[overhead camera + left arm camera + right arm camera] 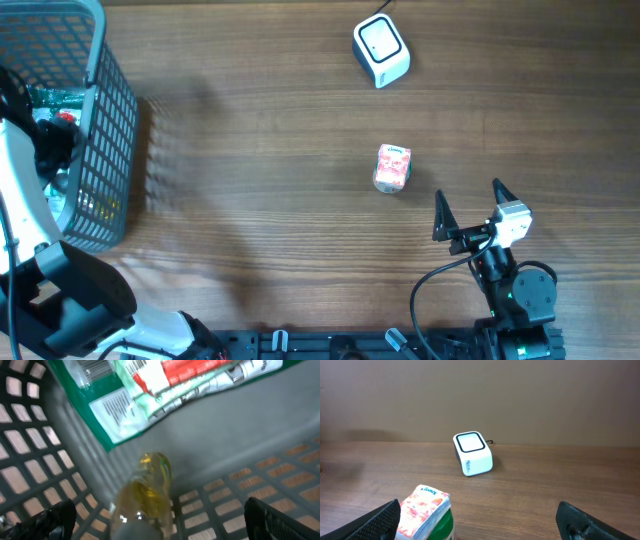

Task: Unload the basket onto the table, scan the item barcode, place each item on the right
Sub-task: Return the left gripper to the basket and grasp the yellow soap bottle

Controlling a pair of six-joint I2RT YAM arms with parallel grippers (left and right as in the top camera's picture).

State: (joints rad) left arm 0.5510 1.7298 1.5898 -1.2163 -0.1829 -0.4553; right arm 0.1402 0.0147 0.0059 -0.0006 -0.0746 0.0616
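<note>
The wooden table [260,150] carries a grey mesh basket [115,110]; a white scanner [381,50]; a small tissue pack [393,167].

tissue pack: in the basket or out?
Out. The tissue pack lies on a round green container, far from the basket, nearer the scanner.

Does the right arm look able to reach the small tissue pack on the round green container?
Probably yes: the right fingers stand open, facing the small pink-patterned tissue pack, with only bare wooden table between.
</note>
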